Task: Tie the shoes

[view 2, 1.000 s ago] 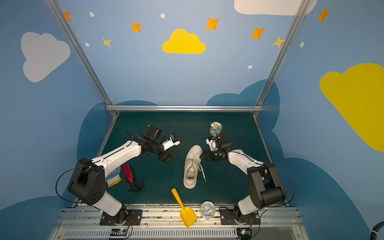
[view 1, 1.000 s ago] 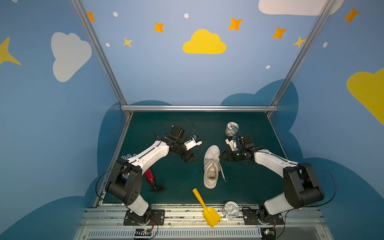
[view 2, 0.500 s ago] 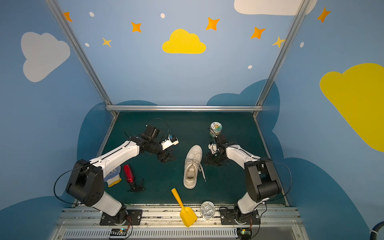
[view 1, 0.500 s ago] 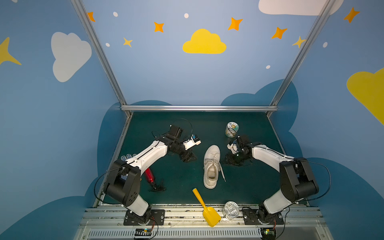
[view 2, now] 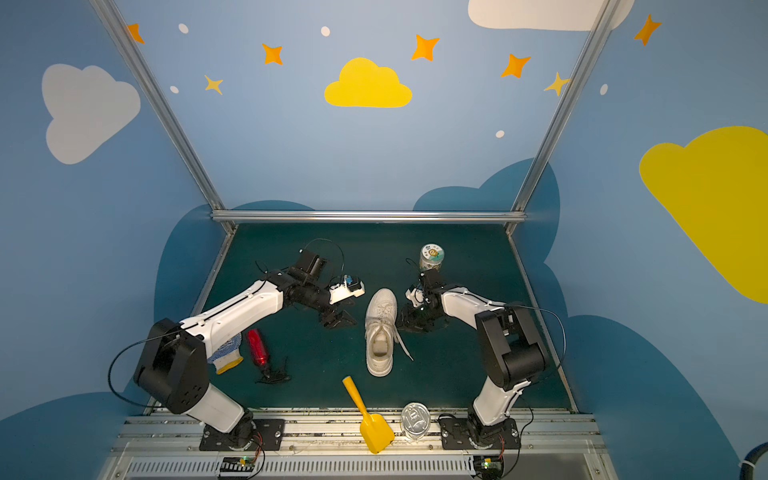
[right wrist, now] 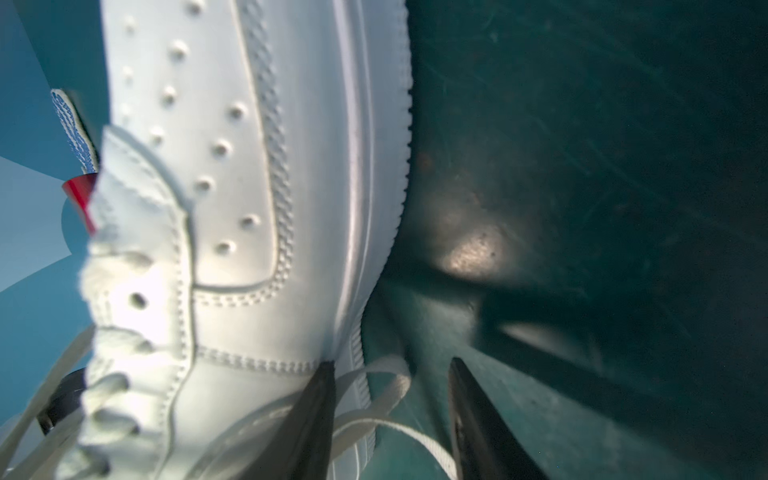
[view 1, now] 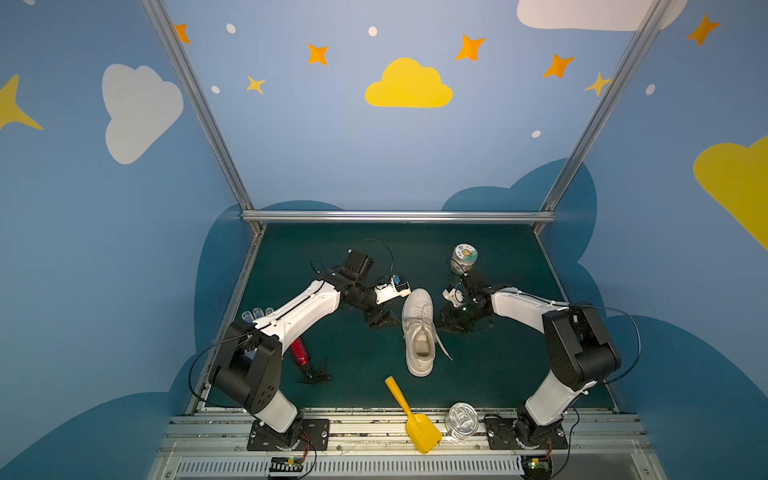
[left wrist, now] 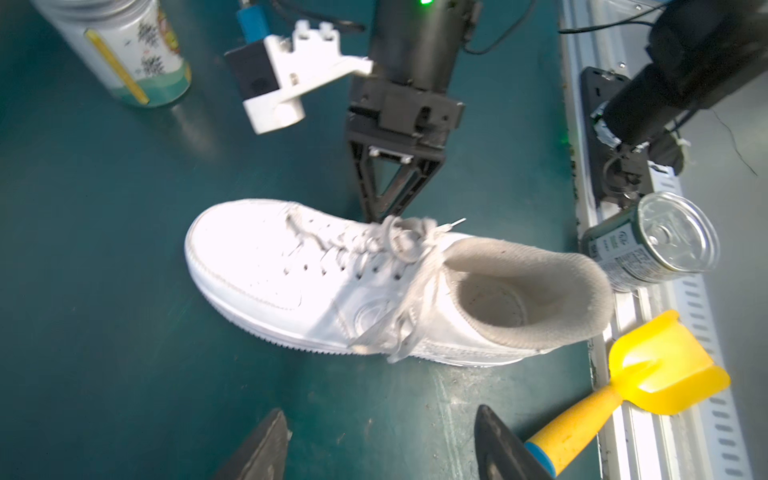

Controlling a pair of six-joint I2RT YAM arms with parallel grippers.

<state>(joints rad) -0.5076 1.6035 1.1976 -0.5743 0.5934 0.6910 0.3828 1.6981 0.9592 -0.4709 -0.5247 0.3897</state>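
Your sneaker (view 1: 419, 330) sits mid-table (view 1: 498, 374) on its sole. Its long axis runs front to back, toe toward the back wall (view 1: 395, 166), heel toward the front rail (view 1: 374, 428). In both top views one flat lace (view 1: 443, 349) trails off its right side. Only the right wrist view shows that lace looping between the right jaws, which stand apart just beside the ribbed sole edge, pinching nothing. The left wrist view gives you a smooth toe, a fuzzy beige collar, and the left jaws open and empty, short of the shoe.
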